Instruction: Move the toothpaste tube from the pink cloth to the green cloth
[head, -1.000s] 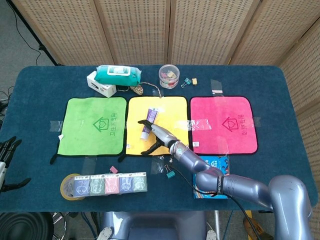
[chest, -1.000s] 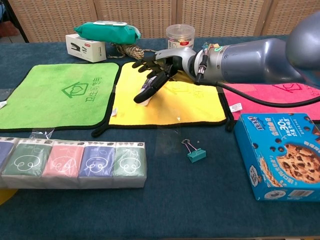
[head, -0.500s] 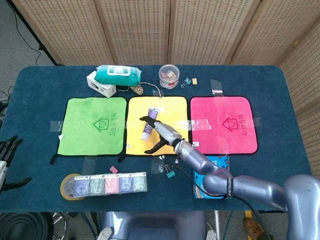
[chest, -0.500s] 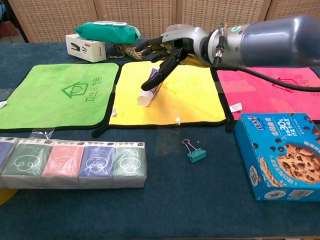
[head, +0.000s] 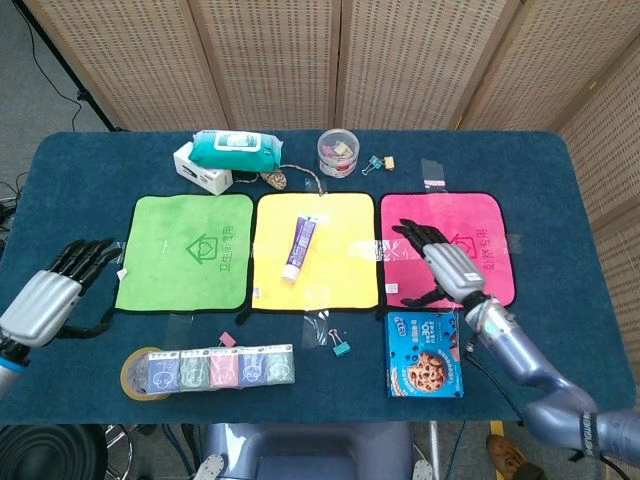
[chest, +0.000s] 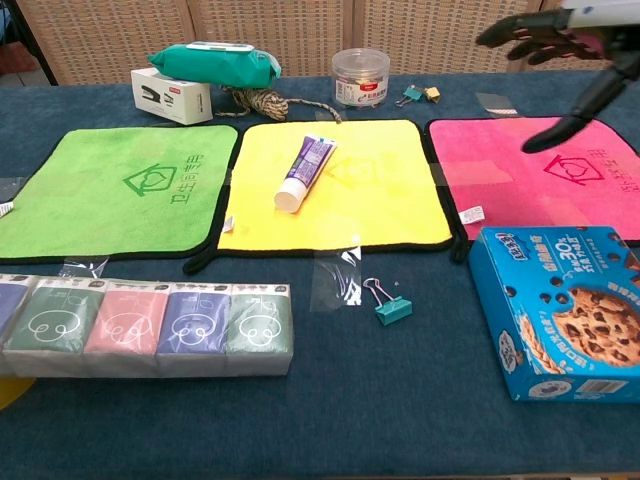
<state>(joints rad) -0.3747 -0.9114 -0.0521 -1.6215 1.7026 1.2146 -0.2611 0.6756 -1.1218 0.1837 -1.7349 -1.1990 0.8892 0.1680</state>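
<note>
Head view: right hand (head: 447, 268) hovers over the pink cloth (head: 492, 232), fingers spread, thumb out to the side, holding nothing. Left hand (head: 52, 296) sits at the table's left edge, just beside the green cloth (head: 185, 250), fingers apart & stretched toward it, nothing in it. Toothpaste tube (head: 299, 245) lies flat on the yellow cloth (head: 340, 260) btwn the other two, cap end toward the near edge, apart from both hands. Cookie box (head: 424, 354) sits just below the pink cloth, near the right forearm. Wet-wipes pack (head: 235, 150) at the far side.

Chest view: right hand (chest: 555, 55) shows at top right, above the pink cloth (chest: 500, 170), fingers fanned wide, thumb pointing down-left, gripping nothing. Left hand not seen here. Toothpaste tube (chest: 306, 172) lies on the yellow cloth (chest: 380, 200), white cap toward the camera, tilted a bit. Green cloth (chest: 90, 200) bare. Binder clip (chest: 387, 303) on the table in front of the yellow cloth; tissue packs (chest: 150, 325) lower left.
</note>
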